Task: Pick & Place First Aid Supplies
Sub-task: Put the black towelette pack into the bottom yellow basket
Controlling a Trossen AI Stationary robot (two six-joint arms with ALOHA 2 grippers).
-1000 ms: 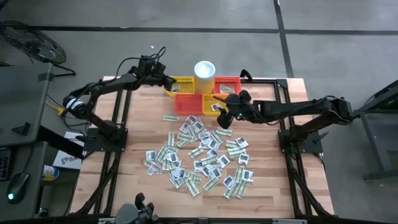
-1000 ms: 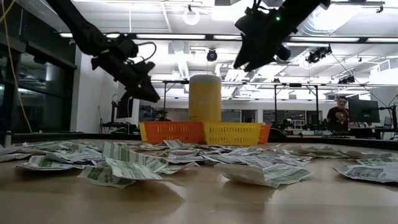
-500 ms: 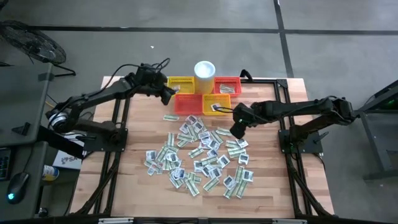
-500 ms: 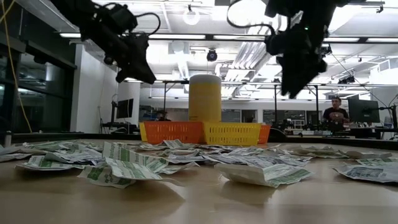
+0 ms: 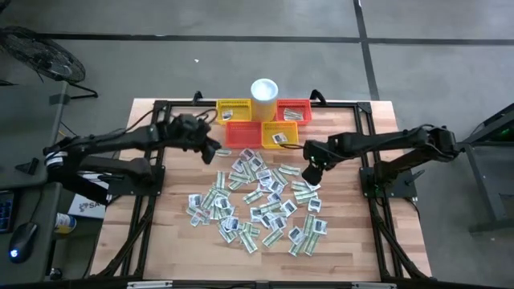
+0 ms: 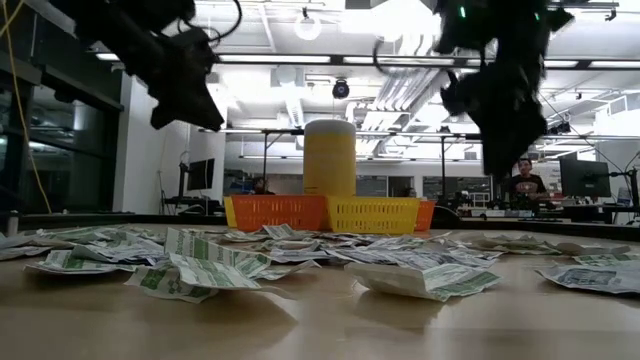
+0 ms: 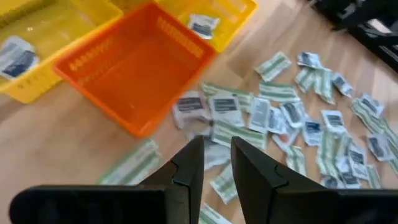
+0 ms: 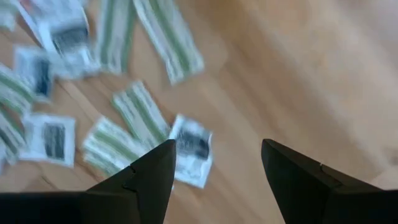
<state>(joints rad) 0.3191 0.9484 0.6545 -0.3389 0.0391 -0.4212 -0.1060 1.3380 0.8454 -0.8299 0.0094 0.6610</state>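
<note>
A: The print on the sachets [image 5: 257, 193] is too small to read from above, and the right wrist view shows them blurred.

B: In the low view the yellow basket [image 6: 374, 214] hides the foot of the cup [image 6: 329, 157]; at 3 o'clock a person [image 6: 521, 184] is partly hidden by an arm

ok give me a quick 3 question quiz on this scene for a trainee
1. True or false: the orange basket seen from the left wrist is empty.
2. Which end effector has its fingers spread wide? A) left end effector B) right end effector
3. Fill in: the white cup stands between the far yellow basket and the ____ basket.

Key:
1. True; no packets lie inside it, though sachets lie on the table just beside it.
2. B; the left one's fingers show only a narrow gap.
3. Red.
</note>
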